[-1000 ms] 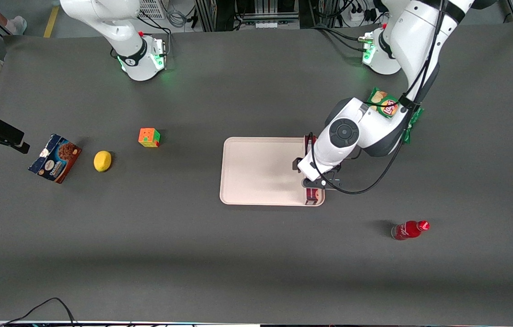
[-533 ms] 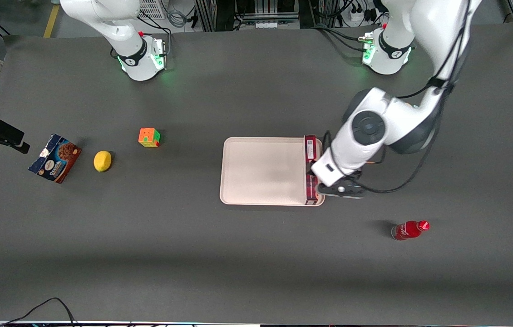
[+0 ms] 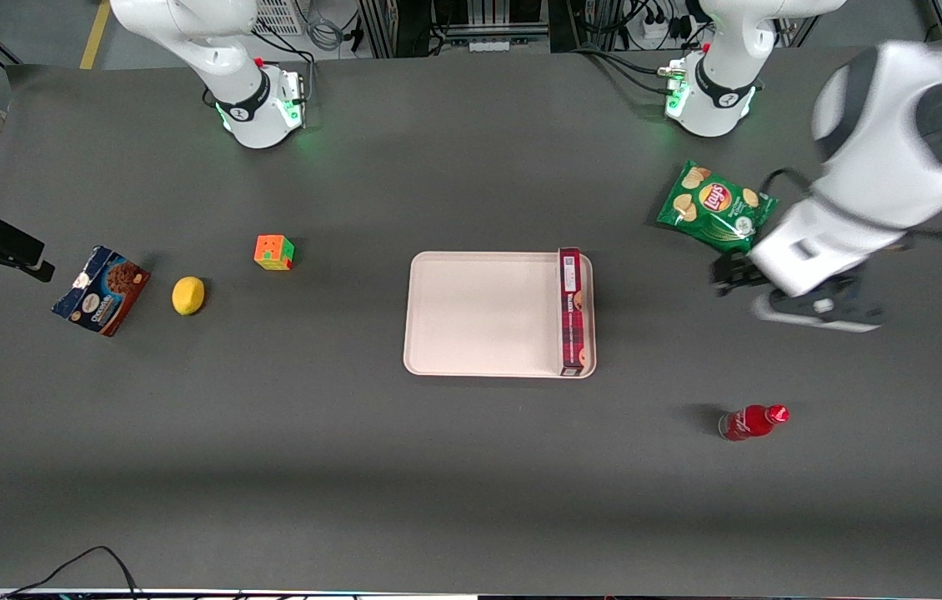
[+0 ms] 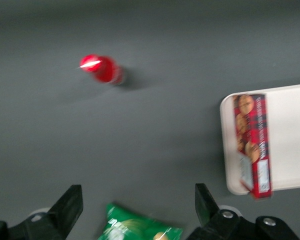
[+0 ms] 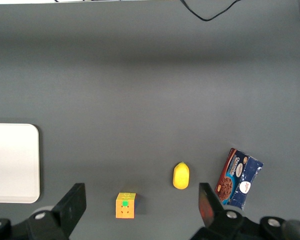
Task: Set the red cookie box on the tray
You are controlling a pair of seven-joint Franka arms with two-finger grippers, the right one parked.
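The red cookie box (image 3: 572, 310) is seen standing on its long narrow side on the tray (image 3: 479, 312), set lengthwise along the short edge of the tray that faces the working arm's end of the table. One long side of the box runs just beside the low rim, and the box spans nearly the whole of that short side. In the left wrist view the red cookie box (image 4: 252, 144) is shown with its cookie pictures turned sideways and a white label patch turned upward, inside the rim of the tray (image 4: 290, 140).

The box is held by nothing. The gripper (image 3: 729, 277) is found well apart from it, raised above the table toward the working arm's end, close to the green chips bag (image 3: 715, 207). In the left wrist view the gripper (image 4: 139, 207) is seen with its two fingers (image 4: 70, 202) spread wide and nothing between them except the table and the edge of the green chips bag (image 4: 140, 230) below. The box lies outside that gap, off to one side of it.

A red bottle (image 3: 752, 422) stands upright on the table, nearer to the front camera than the tray and the gripper. Toward the parked arm's end, a coloured cube (image 3: 273, 252), a yellow lemon (image 3: 187, 295) and a dark-blue cookie box (image 3: 101, 289) are set out on the dark table (image 3: 471, 467), well apart from the tray.
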